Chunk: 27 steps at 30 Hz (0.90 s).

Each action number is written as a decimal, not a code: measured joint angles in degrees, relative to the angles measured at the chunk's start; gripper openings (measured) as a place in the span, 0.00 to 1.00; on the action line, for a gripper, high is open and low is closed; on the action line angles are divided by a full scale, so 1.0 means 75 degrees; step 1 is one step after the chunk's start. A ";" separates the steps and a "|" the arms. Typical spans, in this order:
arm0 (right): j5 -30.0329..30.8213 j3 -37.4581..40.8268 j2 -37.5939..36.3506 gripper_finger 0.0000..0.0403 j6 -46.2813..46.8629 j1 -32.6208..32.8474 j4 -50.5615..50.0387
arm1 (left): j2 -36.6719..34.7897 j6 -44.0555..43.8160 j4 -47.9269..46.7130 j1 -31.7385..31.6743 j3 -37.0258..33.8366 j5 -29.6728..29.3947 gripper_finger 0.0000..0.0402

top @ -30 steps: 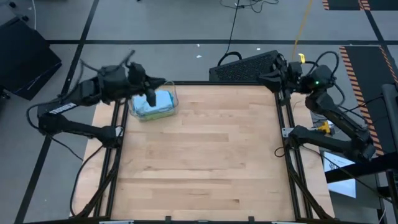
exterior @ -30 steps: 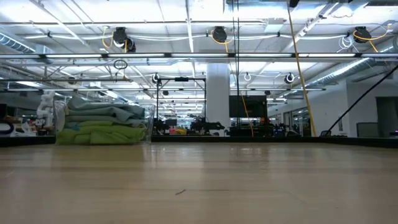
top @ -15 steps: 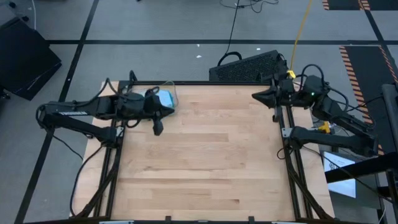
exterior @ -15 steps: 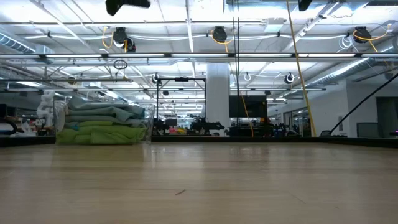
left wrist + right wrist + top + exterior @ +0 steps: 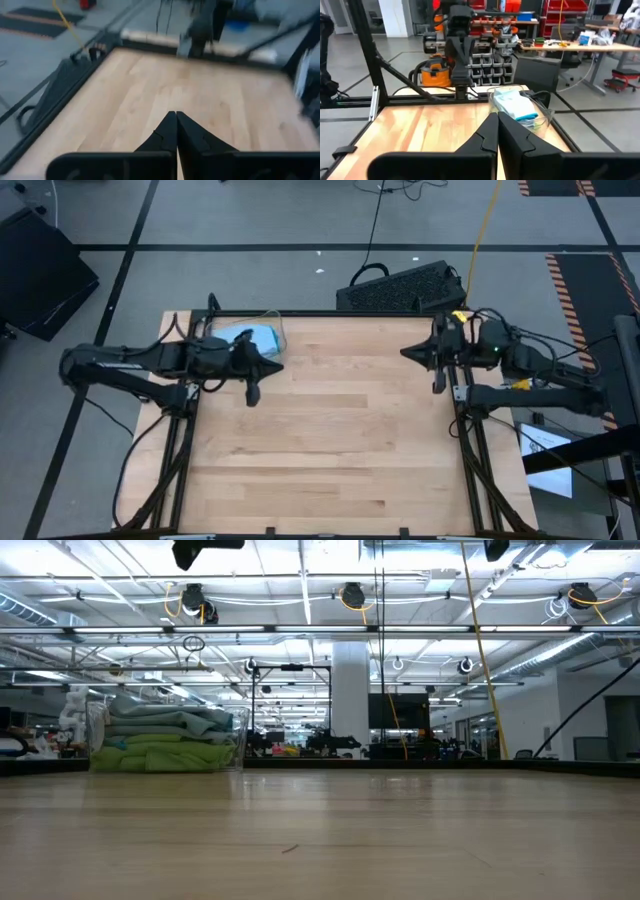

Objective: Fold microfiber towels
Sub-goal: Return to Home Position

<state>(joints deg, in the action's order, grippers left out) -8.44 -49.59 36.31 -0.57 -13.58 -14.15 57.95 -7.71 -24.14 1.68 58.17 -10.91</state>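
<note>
Low view shows you the microfiber towels point(image 5: 165, 740) stacked in the bin point(image 5: 546, 114), probably all six, so left gripper point(image 5: 173, 116) and right gripper point(image 5: 496, 116) hang empty, fingers pressed together.

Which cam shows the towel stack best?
Low view: towel stack seen side-on, green layers under blue. High view shows only the blue top, partly under the left arm. Right wrist shows the top from afar; left wrist, nothing.

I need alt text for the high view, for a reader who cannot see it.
Folded light blue microfiber towels lie in a clear plastic bin at the far left corner of a light wooden table. The left gripper is beside the bin; the right gripper is at the table's right edge, both pointing inward.
</note>
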 joint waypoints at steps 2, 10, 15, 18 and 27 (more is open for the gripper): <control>0.0119 0.0303 -0.0120 0.00 -0.0068 0.0148 0.0276 | -0.0235 -0.0363 0.0762 0.0080 -0.0456 -0.0037 0.00; 0.0125 0.1710 -0.0582 0.00 -0.0135 0.0280 0.0931 | -0.0522 -0.1026 0.0882 0.0228 -0.1301 0.0128 0.03; 0.0128 0.2702 -0.0858 0.00 -0.0458 0.0280 0.1716 | -0.0503 -0.0948 0.1458 0.0171 -0.1877 -0.0343 0.02; 0.0122 0.3516 -0.1128 0.00 -0.0628 0.0342 0.2684 | -0.0497 -0.1055 0.2458 0.0177 -0.2409 -0.0291 0.01; 0.0141 0.5257 -0.1544 0.00 -0.0428 0.0496 0.4820 | -0.0691 -0.1261 0.3279 0.0596 -0.3308 -0.0619 0.00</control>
<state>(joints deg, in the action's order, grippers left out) -7.39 -10.16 24.73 -3.79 -9.86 22.00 52.77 -17.16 0.45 6.15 33.36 -15.55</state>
